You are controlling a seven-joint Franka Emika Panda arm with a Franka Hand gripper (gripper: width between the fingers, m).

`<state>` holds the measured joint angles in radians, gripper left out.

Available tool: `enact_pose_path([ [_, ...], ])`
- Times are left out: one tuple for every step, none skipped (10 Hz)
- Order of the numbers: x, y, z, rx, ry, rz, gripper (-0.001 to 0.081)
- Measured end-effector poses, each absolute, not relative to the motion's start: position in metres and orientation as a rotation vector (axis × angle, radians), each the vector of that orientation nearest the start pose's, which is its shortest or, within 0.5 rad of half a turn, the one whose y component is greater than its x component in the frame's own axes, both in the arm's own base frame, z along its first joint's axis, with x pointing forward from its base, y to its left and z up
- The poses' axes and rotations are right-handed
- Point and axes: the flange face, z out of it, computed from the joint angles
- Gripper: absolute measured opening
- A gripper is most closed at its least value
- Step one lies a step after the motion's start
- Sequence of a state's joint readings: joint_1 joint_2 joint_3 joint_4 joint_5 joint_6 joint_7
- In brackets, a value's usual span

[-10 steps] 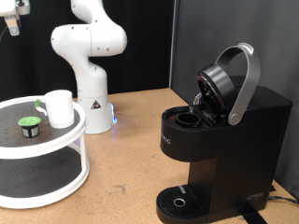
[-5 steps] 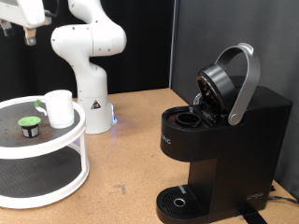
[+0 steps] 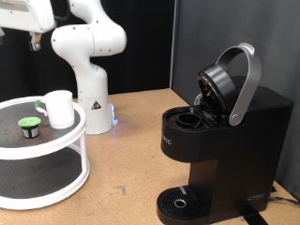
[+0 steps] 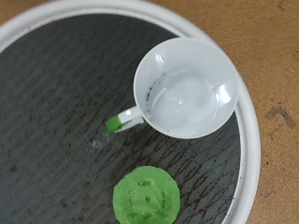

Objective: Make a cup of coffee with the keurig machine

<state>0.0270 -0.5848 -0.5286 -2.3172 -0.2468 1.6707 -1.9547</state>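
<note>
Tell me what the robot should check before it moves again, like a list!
1. Lid of the keurig machine lifted: ok.
2. Pod chamber free of a pod: cannot tell.
3. The cup upright on the white tray: ok.
4. Cup looks empty in the wrist view: ok.
5. Green-lidded pod beside the cup, apart from it: ok.
6. Gripper above the tray; fingers open or shut: cannot tell.
</note>
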Motion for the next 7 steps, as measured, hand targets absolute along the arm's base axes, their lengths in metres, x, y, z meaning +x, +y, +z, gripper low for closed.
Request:
enact_pose_path([
  [0.32,-0.225,0.504,2.215,2.385,-0.034,0.0807],
  [0.324,-0.222,0.49,2.179,2.396,-0.064,0.0807],
  [0.328,-0.22,0.473,2.18,2.376,-0.105,0.0807],
  [0.33,-0.219,0.463,2.186,2.352,-0.137,0.0807],
  [0.33,-0.219,0.463,2.187,2.354,-0.13,0.0807],
  [0.33,-0.219,0.462,2.174,2.368,-0.129,0.0807],
  [0.332,-0.22,0.459,2.146,2.364,-0.132,0.0807],
])
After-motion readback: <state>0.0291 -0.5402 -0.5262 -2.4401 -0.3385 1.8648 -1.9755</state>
